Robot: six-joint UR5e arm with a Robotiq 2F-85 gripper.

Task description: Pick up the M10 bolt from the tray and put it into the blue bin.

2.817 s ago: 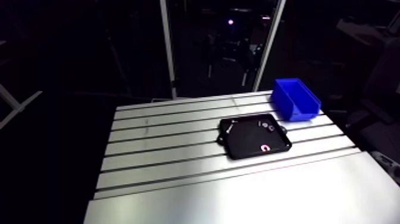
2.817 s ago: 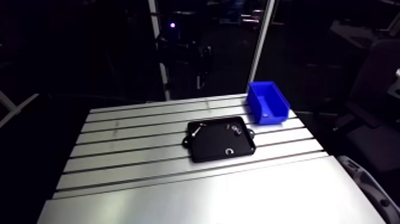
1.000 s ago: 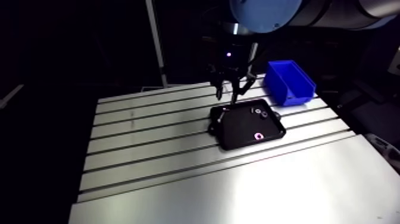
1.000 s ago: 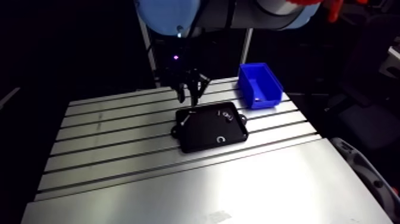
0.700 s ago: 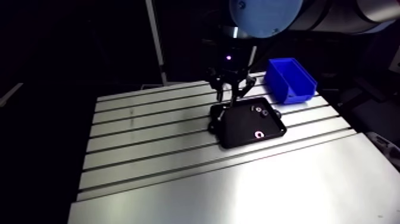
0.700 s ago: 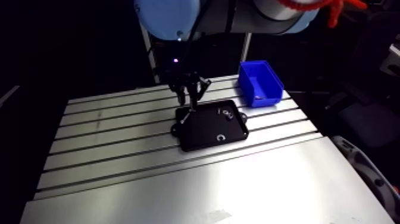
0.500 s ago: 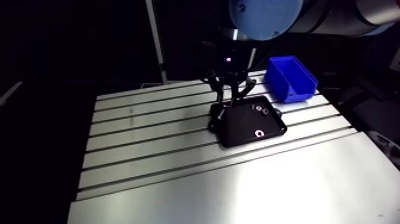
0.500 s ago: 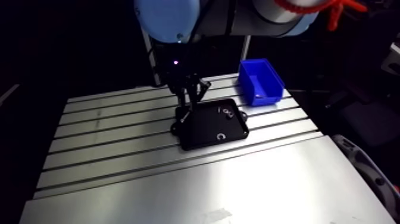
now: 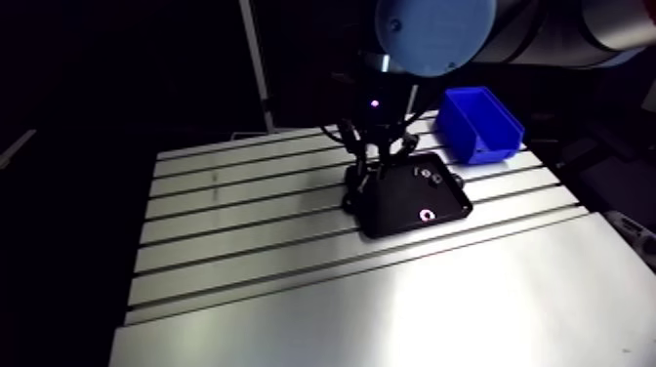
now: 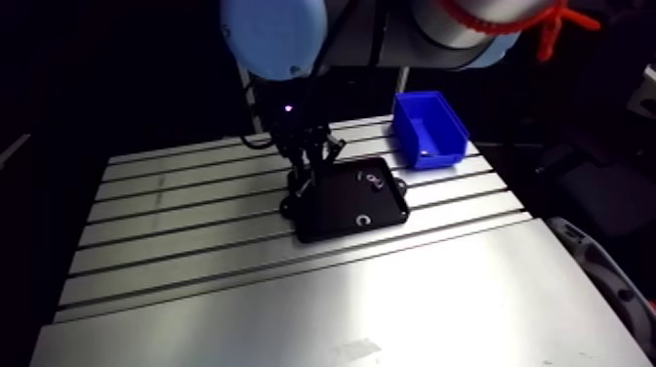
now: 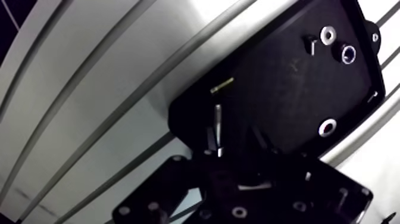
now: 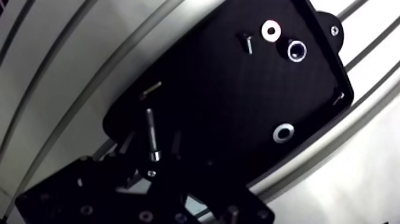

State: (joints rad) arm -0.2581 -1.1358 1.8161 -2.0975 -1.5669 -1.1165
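The M10 bolt (image 12: 151, 128), a long silver shank, lies in the far-left corner of the black tray (image 12: 226, 89). In the wrist view my gripper (image 12: 152, 144) is low over that corner. Its dark fingers (image 12: 177, 142) stand on either side of the bolt with narrow gaps, so it is open around the bolt and the bolt rests on the tray floor. The arm view shows the gripper (image 9: 369, 181) down at the tray's (image 9: 405, 207) left end. The blue bin (image 9: 478, 122) stands behind and to the right of the tray, apart from it.
Elsewhere in the tray lie a small screw (image 12: 247, 43), a washer (image 12: 271, 30), a nut (image 12: 297, 50), another washer (image 12: 283, 132) and a short brass pin (image 12: 152, 89). The tray sits across the slotted aluminium table (image 9: 244, 254).
The arm has come into view and lowered the gripper onto the tray's left end. Its fingers have drawn closer together around the bolt. The camera has shifted with the arm.
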